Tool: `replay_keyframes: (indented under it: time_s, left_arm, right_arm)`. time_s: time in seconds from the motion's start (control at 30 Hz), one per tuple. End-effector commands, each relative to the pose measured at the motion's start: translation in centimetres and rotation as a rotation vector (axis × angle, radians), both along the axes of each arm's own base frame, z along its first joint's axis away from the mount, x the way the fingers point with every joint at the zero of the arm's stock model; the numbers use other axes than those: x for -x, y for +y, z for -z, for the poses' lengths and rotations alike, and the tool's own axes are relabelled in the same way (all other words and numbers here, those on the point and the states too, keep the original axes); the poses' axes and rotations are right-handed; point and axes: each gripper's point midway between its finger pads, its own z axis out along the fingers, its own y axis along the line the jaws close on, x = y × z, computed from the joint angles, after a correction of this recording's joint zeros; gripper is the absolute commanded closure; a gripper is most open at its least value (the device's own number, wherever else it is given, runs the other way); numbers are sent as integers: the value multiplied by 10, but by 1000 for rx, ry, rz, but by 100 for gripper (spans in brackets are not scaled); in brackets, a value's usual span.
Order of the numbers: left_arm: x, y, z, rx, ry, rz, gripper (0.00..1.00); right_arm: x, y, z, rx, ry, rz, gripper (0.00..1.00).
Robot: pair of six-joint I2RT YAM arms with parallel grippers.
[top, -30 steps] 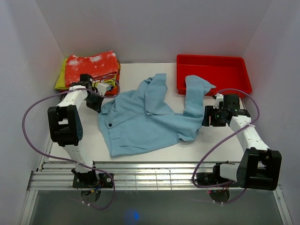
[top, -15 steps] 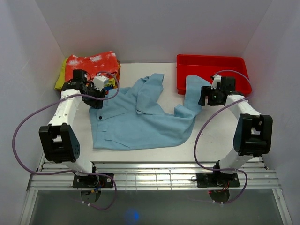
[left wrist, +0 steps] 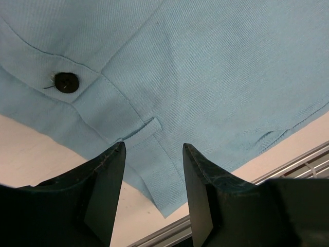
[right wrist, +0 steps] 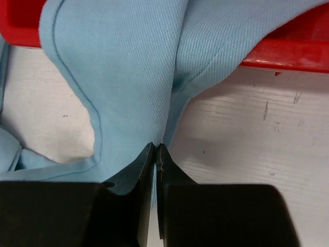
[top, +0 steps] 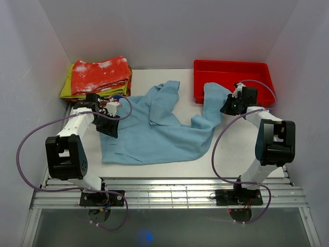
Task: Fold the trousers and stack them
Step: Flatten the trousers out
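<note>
The light blue trousers (top: 154, 134) lie spread across the middle of the table, waistband to the left. One leg runs up over the edge of the red tray (top: 241, 77). My left gripper (top: 110, 123) hangs open just above the waistband corner, nothing between its fingers. In the left wrist view the gripper (left wrist: 153, 145) frames a belt loop, with a black button (left wrist: 67, 82) further off on the trousers (left wrist: 205, 77). My right gripper (top: 229, 107) is shut on a fold of the trousers' leg (right wrist: 128, 67) beside the tray; its jaws (right wrist: 156, 145) pinch the cloth edge.
A stack of folded clothes (top: 100, 74), red-and-white on top and yellow-green below, sits at the back left corner. The red tray (right wrist: 298, 41) stands at the back right. A metal rail (top: 164, 193) runs along the near table edge. White walls enclose three sides.
The left gripper opened, let go of the waistband and drew back toward the near side. The right gripper reached the leg by the tray and shut on it. The trousers shifted left and flattened.
</note>
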Motion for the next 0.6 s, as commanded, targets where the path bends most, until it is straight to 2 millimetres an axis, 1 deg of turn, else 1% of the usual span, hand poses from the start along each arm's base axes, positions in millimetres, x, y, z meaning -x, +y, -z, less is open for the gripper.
replay_keyframes:
  time_s: [0.0,0.03,0.07,0.1,0.13,0.17,0.2,0.23,0.27,0.3,0.33,0.37,0.4,0.43,0.47,0.5,0.53,0.57]
  left_arm:
    - [2,-5,9,37,20,-14,41]
    - [5,-4,14,29,30,-20,41]
    - [4,-2,18,20,32,-22,41]
    - [3,-1,20,14,31,-23,41]
    - [3,0,24,10,39,-26,41]
    - [2,1,26,7,38,-31,42]
    - [0,1,27,8,36,-33,42]
    - [-1,0,28,15,38,-31,42]
    - [-4,1,28,14,34,-34,42]
    - [-5,1,29,12,37,-39,42]
    - [-5,3,32,4,48,-44,42]
    - [-6,4,33,1,54,-48,42]
    - [-7,5,35,-3,56,-52,43]
    - [-8,6,38,-11,60,-57,44]
    - [-9,7,39,-14,62,-60,44]
    - [-10,8,40,-16,62,-66,44]
    - [-11,9,41,-20,63,-70,44]
    - [-13,10,41,-24,65,-74,44]
  right_arm:
    - [2,-19,-48,-18,-102,14,92]
    - [8,-25,-55,-16,-116,20,92]
    - [15,-32,-78,-6,-171,30,92]
    - [26,-37,-81,3,-171,37,92]
    - [32,-53,-87,26,-188,60,92]
    - [40,-58,-108,45,-245,63,92]
    - [47,-60,-116,54,-265,53,92]
    - [56,-69,-120,64,-255,69,92]
    - [64,-72,-139,97,-304,61,92]
    - [71,-81,-148,117,-313,90,92]
    - [83,-86,-150,130,-283,124,92]
    - [95,-89,-168,164,-319,162,92]
    - [105,-100,-172,205,-308,226,92]
    - [121,-100,-178,221,-308,256,92]
    - [126,-97,-181,216,-313,261,92]
    - [131,-96,-182,214,-319,263,85]
    - [134,-93,-180,204,-320,261,66]
    - [135,-89,-176,172,-301,266,62]
